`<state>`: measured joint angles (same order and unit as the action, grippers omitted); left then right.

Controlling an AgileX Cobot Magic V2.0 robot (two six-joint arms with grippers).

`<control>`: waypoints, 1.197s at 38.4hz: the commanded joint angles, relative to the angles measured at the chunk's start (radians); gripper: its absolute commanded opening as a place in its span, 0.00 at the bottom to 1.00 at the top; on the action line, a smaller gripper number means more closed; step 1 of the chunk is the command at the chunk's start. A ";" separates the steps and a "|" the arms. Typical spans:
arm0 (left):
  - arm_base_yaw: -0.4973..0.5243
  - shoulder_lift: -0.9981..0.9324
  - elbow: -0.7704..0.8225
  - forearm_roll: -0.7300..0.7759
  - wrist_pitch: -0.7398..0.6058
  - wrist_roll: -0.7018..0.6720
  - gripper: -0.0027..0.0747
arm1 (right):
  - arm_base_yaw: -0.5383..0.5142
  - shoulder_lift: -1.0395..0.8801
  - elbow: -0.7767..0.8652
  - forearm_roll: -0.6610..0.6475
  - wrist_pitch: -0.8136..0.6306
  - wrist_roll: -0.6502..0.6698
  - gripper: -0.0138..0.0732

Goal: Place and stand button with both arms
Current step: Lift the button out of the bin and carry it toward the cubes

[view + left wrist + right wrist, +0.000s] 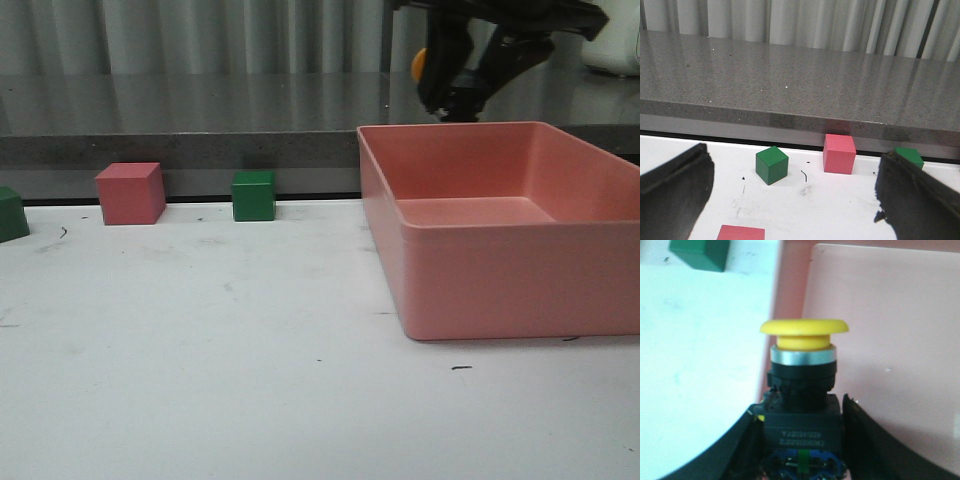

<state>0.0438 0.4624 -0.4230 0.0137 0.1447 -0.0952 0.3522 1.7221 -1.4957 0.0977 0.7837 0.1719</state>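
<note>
Above the pink bin's (500, 225) far rim, the right fingers (800, 440) are pinching the button (802, 375); left fingers (675, 190) are hanging spread. At ten o'clock, three cubes (130, 193) are lining the worktop's (200, 380) back edge.

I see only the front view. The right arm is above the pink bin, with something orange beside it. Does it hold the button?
Observer: Yes. In the right wrist view the right gripper is shut on the button's black body, the yellow cap pointing away from the fingers.
Operator: Where is it relative to the bin?
Observer: Over the bin's left wall, by that view.
Operator: And the left gripper?
Observer: The left gripper is open and empty, facing a green cube and a red cube.
</note>
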 commanded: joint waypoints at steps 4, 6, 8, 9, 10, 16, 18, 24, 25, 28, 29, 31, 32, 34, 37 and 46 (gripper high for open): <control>-0.006 0.012 -0.034 -0.003 -0.084 -0.008 0.83 | 0.147 -0.045 -0.037 0.019 -0.073 0.001 0.46; -0.006 0.012 -0.034 -0.003 -0.084 -0.008 0.83 | 0.195 -0.036 -0.038 0.034 -0.093 0.001 0.46; -0.006 0.012 -0.034 -0.003 -0.084 -0.008 0.83 | 0.234 -0.020 -0.051 0.047 -0.101 0.001 0.46; -0.006 0.012 -0.034 -0.003 -0.084 -0.008 0.83 | 0.250 -0.006 -0.061 0.053 -0.098 0.001 0.46; -0.006 0.012 -0.034 -0.003 -0.084 -0.008 0.83 | 0.270 0.006 -0.079 0.062 -0.089 0.001 0.46; -0.006 0.012 -0.034 -0.003 -0.084 -0.008 0.83 | 0.361 0.124 -0.217 0.079 -0.015 0.001 0.46; -0.006 0.012 -0.034 -0.003 -0.084 -0.008 0.83 | 0.388 0.171 -0.278 0.079 0.022 0.001 0.46; -0.006 0.012 -0.034 -0.003 -0.084 -0.008 0.83 | 0.420 0.283 -0.398 0.098 0.085 0.002 0.46; -0.006 0.012 -0.034 -0.003 -0.084 -0.008 0.83 | 0.420 0.300 -0.411 0.106 0.087 0.003 0.46; -0.006 0.012 -0.034 -0.003 -0.084 -0.008 0.83 | 0.420 0.339 -0.430 0.118 0.091 0.018 0.46; -0.006 0.012 -0.034 -0.003 -0.084 -0.008 0.83 | 0.420 0.353 -0.433 0.117 0.093 0.022 0.46; -0.006 0.012 -0.034 -0.003 -0.084 -0.008 0.83 | 0.418 0.374 -0.433 0.114 0.096 0.040 0.46; -0.006 0.012 -0.034 -0.003 -0.084 -0.008 0.83 | 0.417 0.387 -0.433 0.109 0.100 0.055 0.46; -0.006 0.012 -0.034 -0.003 -0.084 -0.008 0.83 | 0.416 0.404 -0.433 0.095 0.103 0.077 0.46; -0.006 0.012 -0.034 -0.003 -0.084 -0.008 0.83 | 0.413 0.434 -0.433 0.073 0.106 0.119 0.46; -0.006 0.012 -0.034 -0.003 -0.084 -0.008 0.83 | 0.413 0.471 -0.433 -0.020 0.106 0.201 0.46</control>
<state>0.0438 0.4624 -0.4230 0.0137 0.1447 -0.0952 0.7729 2.2565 -1.8934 0.1186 0.9112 0.3450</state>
